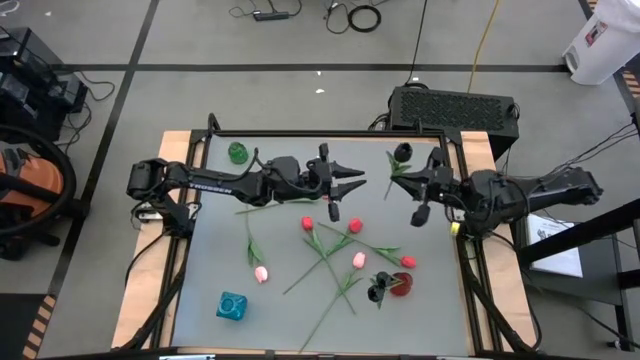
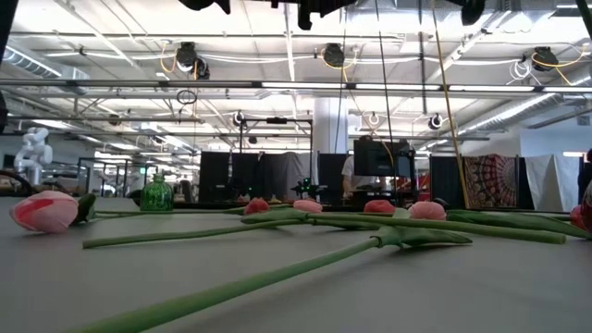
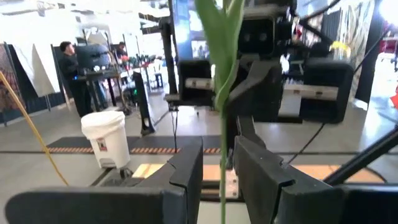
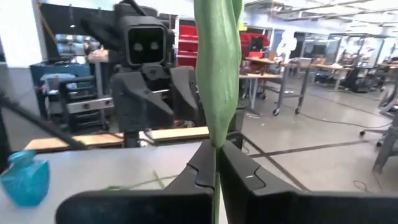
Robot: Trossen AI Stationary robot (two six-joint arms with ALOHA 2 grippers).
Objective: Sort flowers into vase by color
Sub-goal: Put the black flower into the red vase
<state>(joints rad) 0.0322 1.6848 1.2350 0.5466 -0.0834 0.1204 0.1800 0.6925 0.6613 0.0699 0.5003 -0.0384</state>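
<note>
My right gripper (image 1: 402, 185) (image 4: 216, 177) is above the table's far middle, pointing left, shut on a black-headed flower (image 1: 402, 153). That flower's green leaf (image 4: 217, 74) stands up in front of the right wrist camera. My left gripper (image 1: 358, 181) (image 3: 217, 174) faces it from the left and is open. The flower's stem (image 3: 222, 155) shows in the gap between the left fingers, and I see it touching neither. Several pink and red flowers (image 1: 330, 245) lie flat on the grey table (image 1: 210, 250). One pink head (image 2: 43, 211) lies close to the low camera. My right gripper pinches the black-headed flower's thin stem (image 4: 216, 193) between its two fingers, just below the broad leaf. The fingers come level from the table's right side and lie across the stem. The flower stands roughly upright, lifted clear of the table, with its head above the fingers.
A green vase (image 1: 238, 152) stands at the far left of the table. A blue vase (image 1: 232, 306) is near the front left. A red vase (image 1: 402, 286) at the front right has a black flower (image 1: 379, 288) standing in it. A raised frame (image 1: 330, 133) borders the table.
</note>
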